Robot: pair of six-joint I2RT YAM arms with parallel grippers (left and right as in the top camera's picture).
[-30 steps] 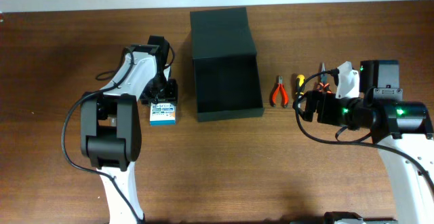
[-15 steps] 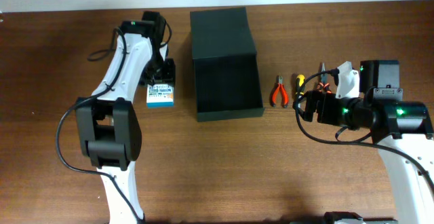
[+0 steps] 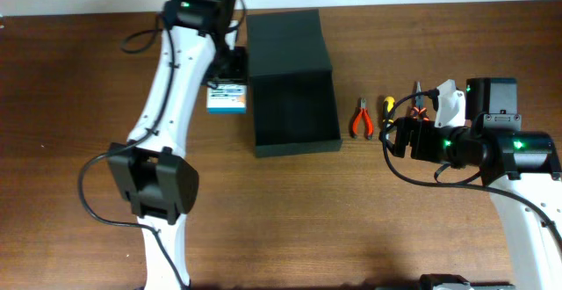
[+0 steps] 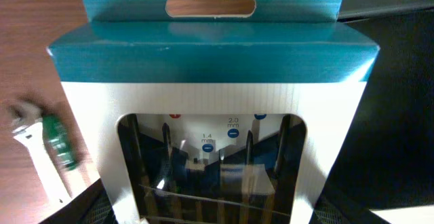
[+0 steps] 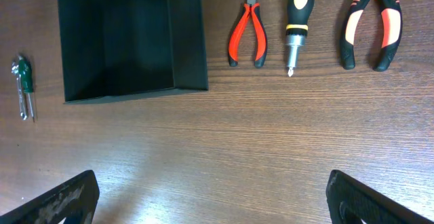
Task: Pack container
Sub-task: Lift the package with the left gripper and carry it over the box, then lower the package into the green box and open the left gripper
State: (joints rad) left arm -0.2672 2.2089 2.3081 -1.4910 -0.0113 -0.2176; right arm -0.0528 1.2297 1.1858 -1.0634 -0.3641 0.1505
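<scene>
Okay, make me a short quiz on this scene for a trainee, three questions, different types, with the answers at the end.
1. Multiple choice: what does the left gripper hold?
A. red pliers
B. blue-and-white card pack
C. screwdriver
2. True or false: the right gripper is shut on the screwdriver.
3. Short answer: in the right wrist view, how many hand tools lie in the row beside the container?

Key: 1. B. 2. False, it hangs open over bare table. 3. Three.
</scene>
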